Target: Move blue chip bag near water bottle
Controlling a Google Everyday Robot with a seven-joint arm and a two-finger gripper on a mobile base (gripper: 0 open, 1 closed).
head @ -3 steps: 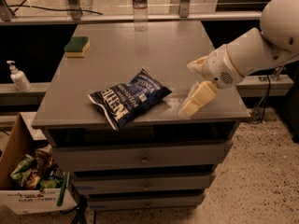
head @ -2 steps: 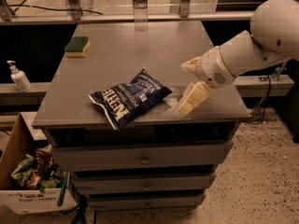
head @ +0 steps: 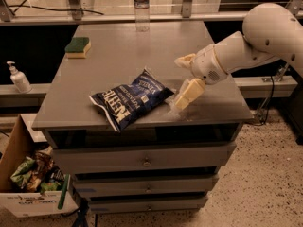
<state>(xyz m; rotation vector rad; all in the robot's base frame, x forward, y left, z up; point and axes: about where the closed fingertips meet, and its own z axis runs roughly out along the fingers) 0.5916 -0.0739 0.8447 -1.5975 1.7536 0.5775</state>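
Note:
The blue chip bag (head: pixel 130 98) lies flat near the front edge of the grey cabinet top (head: pixel 142 51), dark navy with white lettering. The water bottle (head: pixel 141 6) stands upright at the far edge, clear with a pale label band. My gripper (head: pixel 180 82) is just right of the bag's right end, low over the top, with its cream fingers (head: pixel 189 93) spread apart and nothing between them. It is not touching the bag. The white arm reaches in from the right.
A green and yellow sponge (head: pixel 78 46) lies at the far left of the top. A white pump-top dispenser (head: pixel 19 78) stands on a ledge to the left. A cardboard box (head: pixel 19 200) with snack bags sits on the floor at lower left. Drawers are below the top.
My gripper has moved a little to the left, closer to the bag's right end. The bag and the bottle have not moved.

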